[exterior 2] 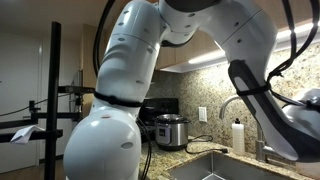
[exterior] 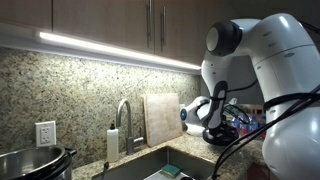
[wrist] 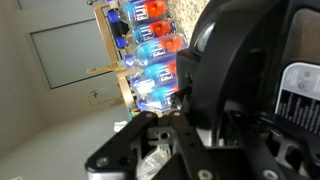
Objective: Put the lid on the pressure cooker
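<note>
Steel glints at 8 o'clock in an exterior view, where the cooker stands on the table. Its rim is bare and its mouth looks open, with no lid on it. The sink sits at 6 o'clock with the faucet behind it. The arm fills the 3 o'clock side, well apart from the cooker. The gripper hangs there as a dark mass, and I cannot tell how its jaws stand.

In an exterior view from the opposite end, the arm blocks most of the picture. The cooker shows small at about 5 o'clock from the centre, with the sink and faucet toward 4 o'clock. Its top looks dark, but it is too small to tell lid from hollow.

In the wrist view the black gripper spreads from 3 to 6 o'clock. Bottles with blue labels stand in a row at 12 o'clock. Something pale and crinkled shows by the gripper at 6 o'clock, and I cannot tell whether it is held or how wide the jaws stand. A black disc is in sight at the gripper in the first exterior view.

The task looks partly done. The lid appears at the gripper, it looks to be in hand, and the gripper is on the far side of the sink from the cooker. Left to do: carry the lid across, and seat it level on the rim.
</note>
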`<control>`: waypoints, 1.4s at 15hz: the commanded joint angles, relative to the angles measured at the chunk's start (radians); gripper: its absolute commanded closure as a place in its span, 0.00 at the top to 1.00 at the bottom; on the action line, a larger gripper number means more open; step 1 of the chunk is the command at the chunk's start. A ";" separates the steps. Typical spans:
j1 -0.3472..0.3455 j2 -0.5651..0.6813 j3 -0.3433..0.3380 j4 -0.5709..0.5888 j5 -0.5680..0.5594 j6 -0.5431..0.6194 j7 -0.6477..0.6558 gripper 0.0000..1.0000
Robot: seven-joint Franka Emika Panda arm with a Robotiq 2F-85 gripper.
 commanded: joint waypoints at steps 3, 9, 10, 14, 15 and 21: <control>0.063 -0.154 0.039 -0.084 -0.040 -0.112 -0.056 0.07; 0.124 -0.360 0.099 -0.222 -0.075 -0.052 -0.191 0.07; 0.137 -0.389 0.110 -0.245 -0.080 -0.043 -0.226 0.07; 0.191 -0.484 0.151 -0.319 -0.077 -0.004 -0.375 0.07; 0.205 -0.497 0.159 -0.328 -0.074 0.004 -0.403 0.07; 0.275 -0.550 0.206 -0.346 -0.082 0.044 -0.506 0.07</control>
